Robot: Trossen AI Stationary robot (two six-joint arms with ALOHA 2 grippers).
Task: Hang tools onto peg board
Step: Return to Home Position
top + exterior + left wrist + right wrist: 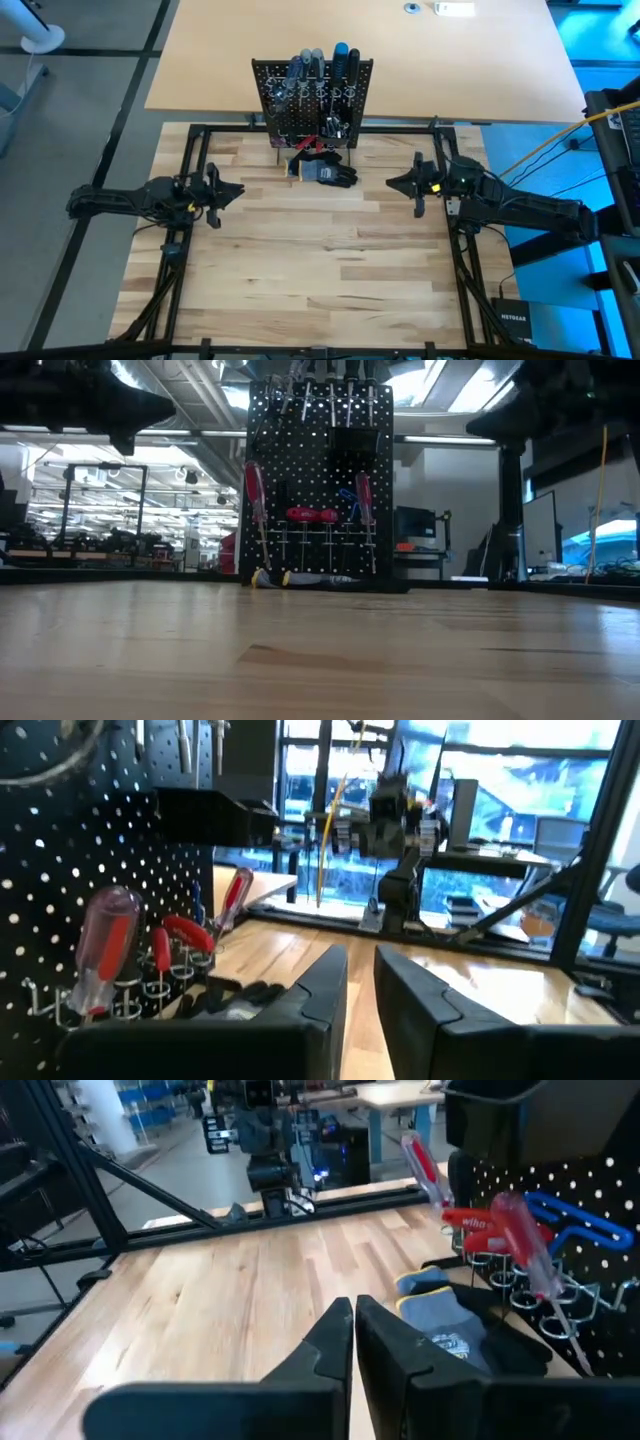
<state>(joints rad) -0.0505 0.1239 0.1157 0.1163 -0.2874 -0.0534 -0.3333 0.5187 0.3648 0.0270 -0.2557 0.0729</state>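
Centre-left in the high view, the left gripper (pixel 232 191) hangs empty, jaws narrowly parted. The peg board (pixel 312 100) stands upper centre, screwdrivers (pixel 320 65) along its top, a dark glove (pixel 325 172) at its foot. Centre-right, the right gripper (pixel 392 183) is clenched, empty.

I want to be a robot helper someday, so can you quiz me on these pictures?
1. True or false: the left tool holds a screwdriver.
2. What lies at the foot of the peg board? A) a dark glove-like bundle B) a hammer C) a cup
3. Fill in: the screwdrivers hanging low on the board have ___ handles.
Key: 1 false, it holds nothing; 2 A; 3 red.
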